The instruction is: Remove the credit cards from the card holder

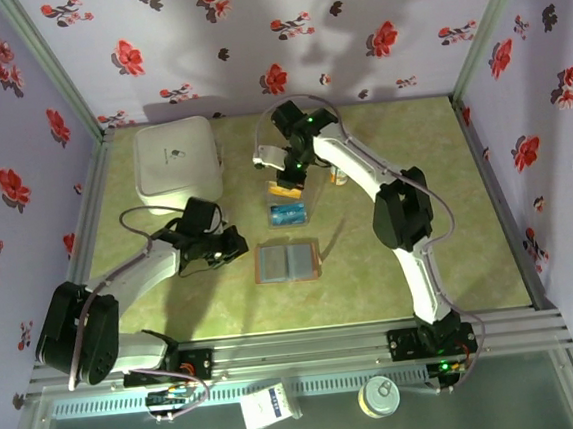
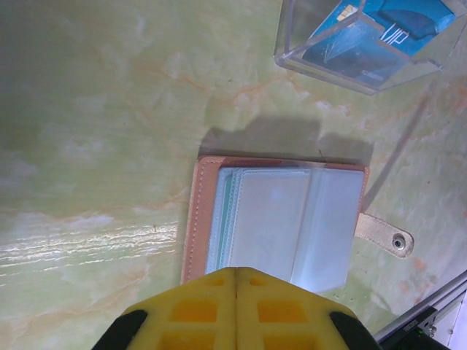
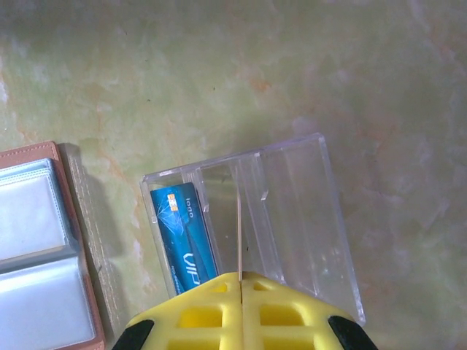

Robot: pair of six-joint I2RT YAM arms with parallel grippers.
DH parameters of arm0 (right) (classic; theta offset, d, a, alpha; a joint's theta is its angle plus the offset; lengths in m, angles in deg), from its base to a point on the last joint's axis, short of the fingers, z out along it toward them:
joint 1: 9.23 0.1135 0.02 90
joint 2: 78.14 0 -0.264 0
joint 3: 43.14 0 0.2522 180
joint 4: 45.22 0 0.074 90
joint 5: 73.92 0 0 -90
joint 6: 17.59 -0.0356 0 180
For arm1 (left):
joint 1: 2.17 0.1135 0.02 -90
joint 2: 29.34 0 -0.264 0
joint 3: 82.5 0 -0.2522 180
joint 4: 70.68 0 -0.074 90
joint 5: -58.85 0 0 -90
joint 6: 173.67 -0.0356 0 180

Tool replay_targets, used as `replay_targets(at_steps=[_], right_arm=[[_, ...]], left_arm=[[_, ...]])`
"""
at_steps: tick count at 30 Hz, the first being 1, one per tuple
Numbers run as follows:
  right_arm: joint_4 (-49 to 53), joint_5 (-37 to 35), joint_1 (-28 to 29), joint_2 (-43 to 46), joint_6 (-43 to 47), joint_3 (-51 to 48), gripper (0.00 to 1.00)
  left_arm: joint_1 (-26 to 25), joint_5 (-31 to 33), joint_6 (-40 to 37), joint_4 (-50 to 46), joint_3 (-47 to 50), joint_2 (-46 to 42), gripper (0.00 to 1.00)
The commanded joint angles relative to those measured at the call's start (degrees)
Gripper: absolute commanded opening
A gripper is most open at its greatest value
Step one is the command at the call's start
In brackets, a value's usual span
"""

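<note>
Seen from above, the left pincer (image 1: 237, 247) sits at 9 o'clock of the open card holder (image 1: 288, 261), just beside its left edge. The right pincer (image 1: 286, 186) hangs at 12 o'clock of the clear tray (image 1: 288, 213). That tray lies just beyond the card holder on the green marbled table (image 1: 430, 132) and holds a blue card (image 1: 286, 212). A white box (image 1: 176, 159) stands at 10 o'clock of the tray, well apart.

From the left wrist, the left pincer (image 2: 236, 273) has its yellow fingers (image 2: 197, 310) pressed together with nothing between them, at 6 o'clock over the card holder (image 2: 277, 219). Whether they touch it cannot be told. The holder lies open, clear sleeves up, its snap tab (image 2: 385, 237) out at 3 o'clock. The clear tray (image 2: 292, 44) lies at 1 o'clock.

From the right wrist, the right pincer (image 3: 239, 277) is closed on a thin card (image 3: 239, 233), seen edge-on and pointing to 12 o'clock over the clear tray (image 3: 306, 211). Whether the card's far edge is inside the tray cannot be told. The blue card (image 3: 182, 233) lies in the tray's left compartment, and the card holder (image 3: 36, 248) lies at 9 o'clock of the tray.
</note>
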Motion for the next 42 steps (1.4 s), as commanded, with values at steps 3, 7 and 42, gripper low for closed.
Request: replay_targets(at_steps=[3,7,42], right_arm=[[7.6,2.9,-0.8,-4.4,4.3,5.8,0.00],[10.4,3.8,-1.0,-6.2,6.2,7.7,0.00],[10.3,6.5,-2.4,-8.0,1.4,10.1,0.19]], left_arm=[[0.8,0.5,-0.7,-1.6,0.6,-1.3,0.05],[1.1,0.5,-0.8,-1.6,0.8,-1.3,0.05],[1.9,-0.3,-0.4,-0.4,2.0,-0.6,0.05]])
